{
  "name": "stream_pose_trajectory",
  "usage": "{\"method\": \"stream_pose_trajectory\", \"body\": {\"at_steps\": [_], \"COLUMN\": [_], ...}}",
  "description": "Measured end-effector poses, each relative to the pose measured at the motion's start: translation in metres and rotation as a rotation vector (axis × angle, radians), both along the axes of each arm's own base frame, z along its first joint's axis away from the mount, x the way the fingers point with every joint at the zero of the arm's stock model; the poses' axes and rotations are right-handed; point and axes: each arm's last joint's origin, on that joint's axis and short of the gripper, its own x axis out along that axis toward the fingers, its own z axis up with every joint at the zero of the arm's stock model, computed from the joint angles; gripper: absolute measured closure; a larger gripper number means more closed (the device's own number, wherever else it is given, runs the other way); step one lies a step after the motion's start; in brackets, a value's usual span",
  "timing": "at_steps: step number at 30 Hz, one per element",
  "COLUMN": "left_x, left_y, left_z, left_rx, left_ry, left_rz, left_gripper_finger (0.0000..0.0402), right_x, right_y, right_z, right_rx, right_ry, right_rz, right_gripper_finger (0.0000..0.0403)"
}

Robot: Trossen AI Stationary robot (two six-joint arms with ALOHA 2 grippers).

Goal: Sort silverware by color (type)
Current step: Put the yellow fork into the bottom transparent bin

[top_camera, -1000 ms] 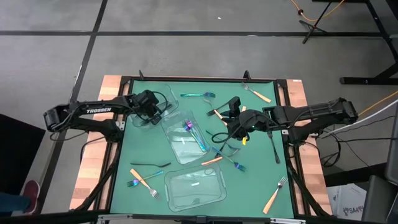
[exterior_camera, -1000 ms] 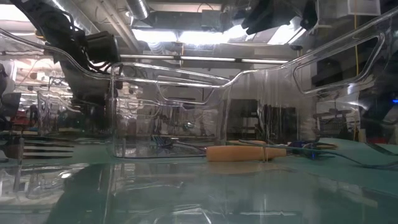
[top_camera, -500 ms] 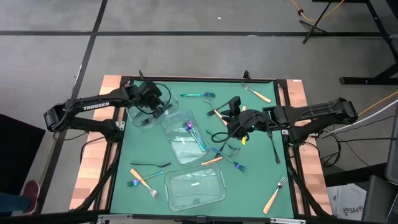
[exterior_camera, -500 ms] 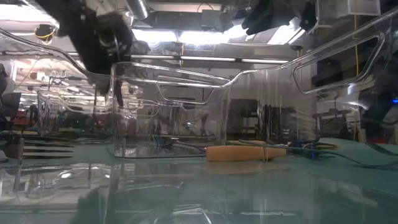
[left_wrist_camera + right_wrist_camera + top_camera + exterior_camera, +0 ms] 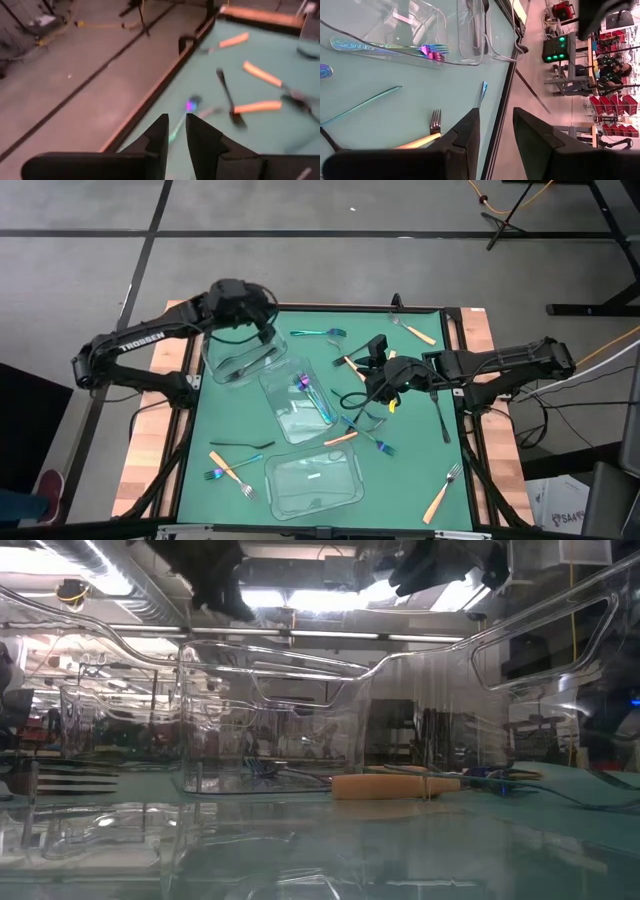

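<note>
left claw: the left claw (image 5: 262, 320) is now lifting up and swinging toward the far edge of the tabletop (image 5: 400, 480), away from the clear container (image 5: 238, 360) it was hanging over a second ago; its fingers (image 5: 156, 140) are nearly pressed together with only a thin gap, pinching nothing.
right claw: the right claw (image 5: 372, 388) is staying put near the middle of the tabletop, just as in the earlier views; its fingers (image 5: 465, 137) are spread a little and carrying nothing.
what changed: only the left arm is moving; it is rising clear of the far-left container, and in the low view its dark mass (image 5: 215, 575) is now riding high near the top.
black pieces: dark utensils (image 5: 477, 25) are lying inside that far-left container, seen in the right wrist view.
iridescent pieces: some are lying in the middle container (image 5: 300, 402); another iridescent fork (image 5: 318, 333) is lying loose near the far edge.
orange-handled pieces: these are lying scattered on the tabletop, for example one at the near right (image 5: 441, 493); the near container (image 5: 312, 483) is holding almost nothing.
meaning for the task: judging by this, a drop-off is probably just finishing, and the left arm is likely heading for another loose piece; most of the sorting is not yet done.
</note>
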Motion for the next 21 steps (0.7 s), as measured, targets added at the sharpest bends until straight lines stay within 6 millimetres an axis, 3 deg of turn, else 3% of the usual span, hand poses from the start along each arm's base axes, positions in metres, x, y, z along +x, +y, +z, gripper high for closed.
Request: {"method": "stream_pose_trajectory", "body": {"at_steps": [6, 12, 15, 21], "left_x": [0.036, 0.088, 0.111, 0.146], "left_y": [0.017, 0.047, 0.062, 0.092], "left_z": [0.014, 0.011, 0.001, -0.04], "left_rx": [0.006, 0.033, 0.007, -0.102], "left_ry": [0.009, 0.089, 0.145, 0.264], "left_rz": [-0.086, -0.14, -0.169, -0.211], "left_gripper_finger": [0.0341, 0.0341, 0.0341, 0.0341], "right_x": [0.0, 0.0, 0.0, 0.0], "right_y": [0.0, 0.0, 0.0, 0.0], "right_z": [0.0, 0.0, 0.0, 0.0], "right_rx": [0.0, 0.0, 0.001, 0.022], "right_ry": [0.0, 0.0, 0.0, -0.01], "right_rz": [0.0, 0.001, 0.0, -0.015], "right_gripper_finger": [0.0288, 0.0288, 0.0288, 0.0288]}}
